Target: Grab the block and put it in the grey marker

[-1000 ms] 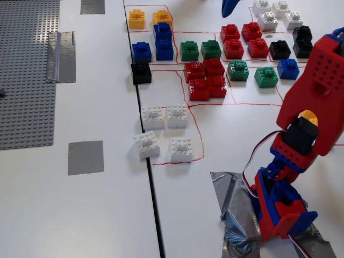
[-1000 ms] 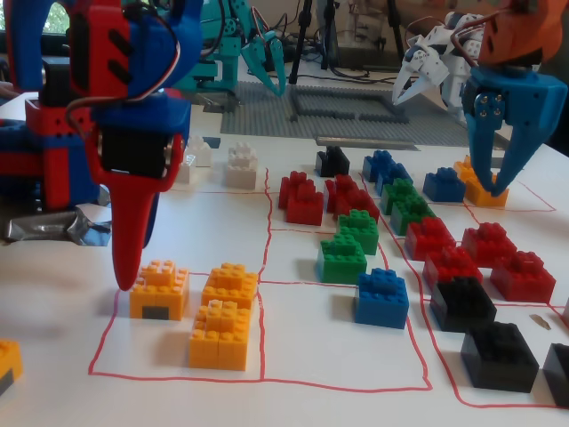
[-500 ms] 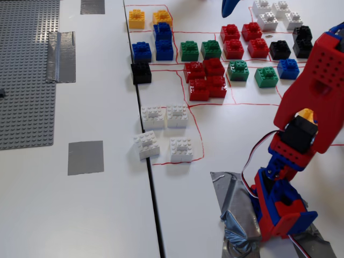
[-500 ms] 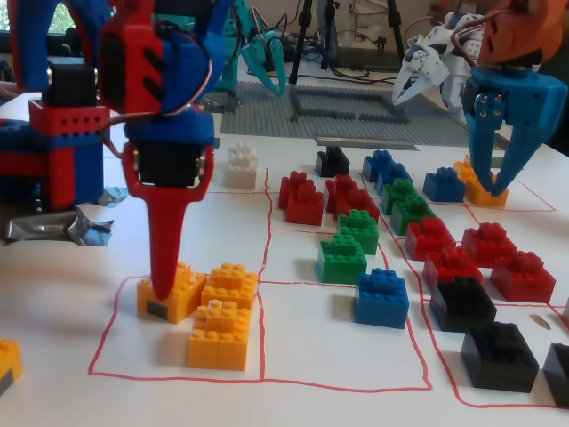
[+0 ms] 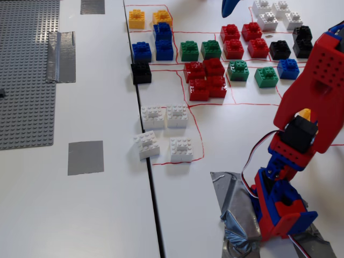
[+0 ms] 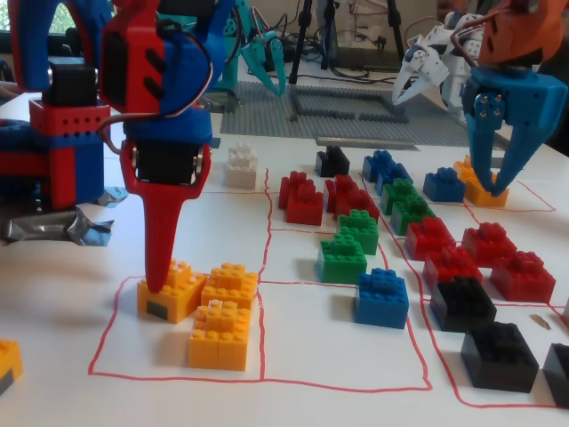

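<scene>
In a fixed view my gripper (image 6: 162, 283) points straight down, and its red finger (image 6: 160, 240) touches the top left of a yellow-orange block (image 6: 178, 295). That block sits with two others (image 6: 222, 336) inside a red-outlined square. Only one finger shows, so I cannot tell whether the jaws are closed on the block. The other fixed view shows my red and blue arm (image 5: 309, 102) leaving the right edge, with these blocks mostly out of sight. The grey marker (image 5: 86, 157) lies flat at lower left, far from the arm. Two more yellow blocks (image 5: 137, 19) sit at the top.
A second arm's blue gripper (image 6: 493, 169) hangs open over far yellow bricks (image 6: 480, 189). Red (image 5: 204, 80), green, blue, black and white bricks (image 5: 164, 116) fill red-outlined areas. The wrinkled tape strip (image 5: 61, 56) and studded baseplate (image 5: 27, 70) lie at left. My base (image 5: 279, 209) stands on crumpled tape.
</scene>
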You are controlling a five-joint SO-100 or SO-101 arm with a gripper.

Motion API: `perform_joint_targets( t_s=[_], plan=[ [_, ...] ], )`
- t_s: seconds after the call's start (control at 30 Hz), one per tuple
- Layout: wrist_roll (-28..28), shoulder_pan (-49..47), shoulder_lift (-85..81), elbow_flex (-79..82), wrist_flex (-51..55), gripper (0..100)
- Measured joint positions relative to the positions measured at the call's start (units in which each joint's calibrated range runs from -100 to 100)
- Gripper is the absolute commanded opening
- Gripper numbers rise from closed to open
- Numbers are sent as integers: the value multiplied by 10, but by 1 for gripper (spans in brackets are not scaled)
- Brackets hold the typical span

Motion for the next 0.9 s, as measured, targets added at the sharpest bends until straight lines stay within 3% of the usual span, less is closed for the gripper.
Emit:
perform_joint_targets(
  t_s=[0.5, 0.9],
  plan=[
    [163, 34, 0, -1, 41, 24],
    [188, 29, 35, -54, 31, 27]
  ],
)
